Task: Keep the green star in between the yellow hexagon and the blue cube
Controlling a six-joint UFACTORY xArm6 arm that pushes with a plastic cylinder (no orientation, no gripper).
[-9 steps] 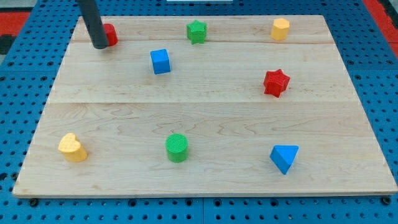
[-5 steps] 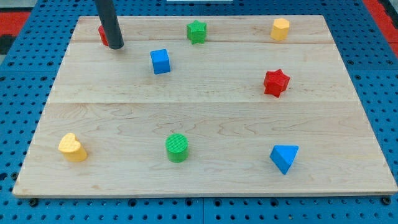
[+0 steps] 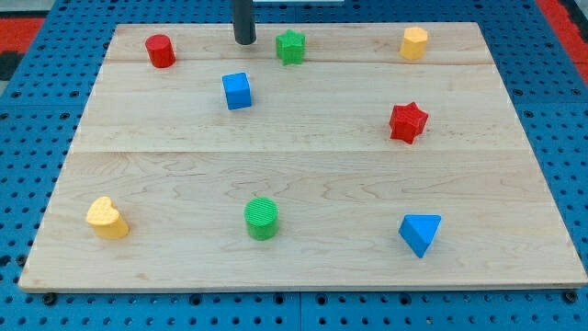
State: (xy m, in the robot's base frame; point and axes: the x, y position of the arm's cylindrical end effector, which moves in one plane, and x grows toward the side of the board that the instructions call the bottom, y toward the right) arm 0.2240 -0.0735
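Camera view: my tip (image 3: 243,42), no gripper to read, sits left of green star (image 3: 291,46); above blue cube (image 3: 237,91); nudge gently toward yellow hexagon (image 3: 414,42)

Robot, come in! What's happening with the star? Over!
My tip at the view's top, just left of the green star. Star sits between blue cube and yellow hexagon. Nothing blocking.

The wooden board (image 3: 303,175) carries eight coloured blocks, spread well apart.
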